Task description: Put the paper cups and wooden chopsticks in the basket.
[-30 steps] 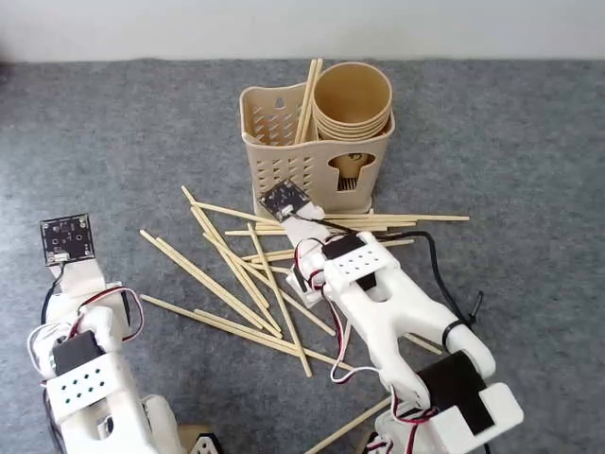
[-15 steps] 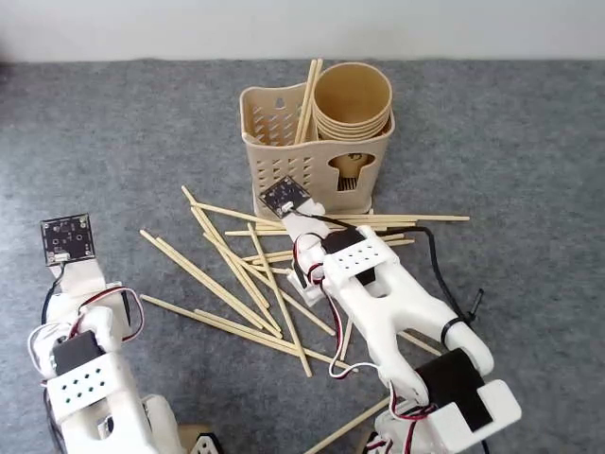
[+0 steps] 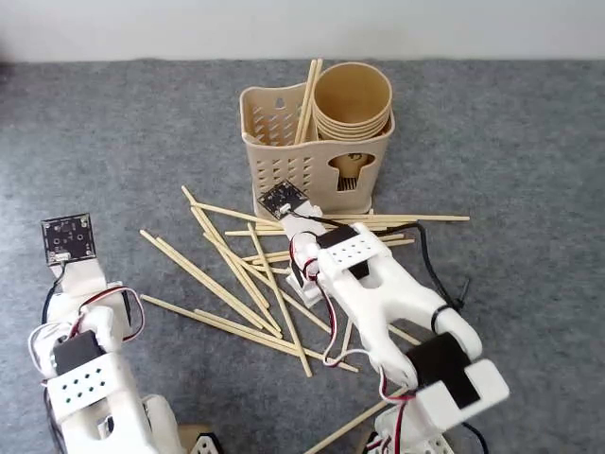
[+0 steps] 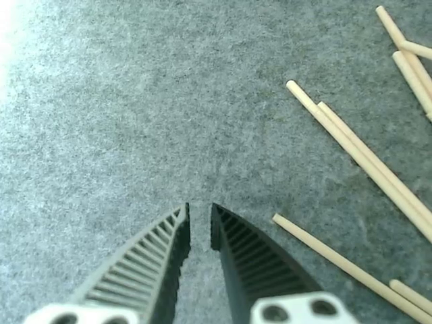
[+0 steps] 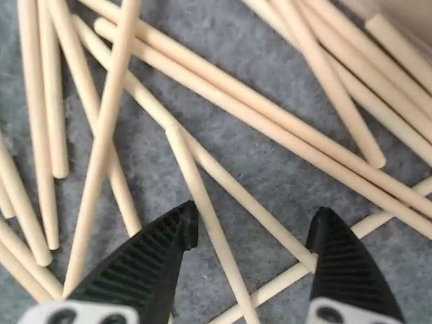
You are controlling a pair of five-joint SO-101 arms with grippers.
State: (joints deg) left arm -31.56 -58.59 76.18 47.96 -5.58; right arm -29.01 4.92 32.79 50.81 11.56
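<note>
At the near left corner, left gripper (image 4: 200, 209): dark ribbed jaws drawn almost together, with a hairline gap between them and nothing in it. It hangs over bare grey carpet (image 3: 529, 142), and the ends of a few sticks lie near it without touching.
Near edge, single chopstick (image 3: 345, 427): a pale, round wooden stick lying slantwise just beside the right arm's base.
Right arm (image 3: 378, 293): white, stretched from the near edge toward the middle of the carpet, above the pile.
Right gripper (image 5: 256, 223): jaws spread wide, gripping nothing. It sits low over crossing sticks, one of which runs up between the two jaws.
Middle of the carpet, loose wooden chopsticks (image 3: 227, 270): many slim, pale sticks with rounded ends, lying flat and crossing one another in a fan. They spread from under the right arm toward the left arm's side.
Row of long chopsticks (image 3: 416, 218): side by side along the basket's near foot.
Toward the far edge, beige plastic basket (image 3: 284, 165): upright, walls pierced with rows of slots, with a cut-out hole in the near wall.
Stack of tan paper cups (image 3: 352, 95): nested, mouths up, standing in the basket's right-hand part with rims above the wall.
Chopsticks in the basket (image 3: 308, 95): two, leaning upright just beside the cups, with tips past the rim.
</note>
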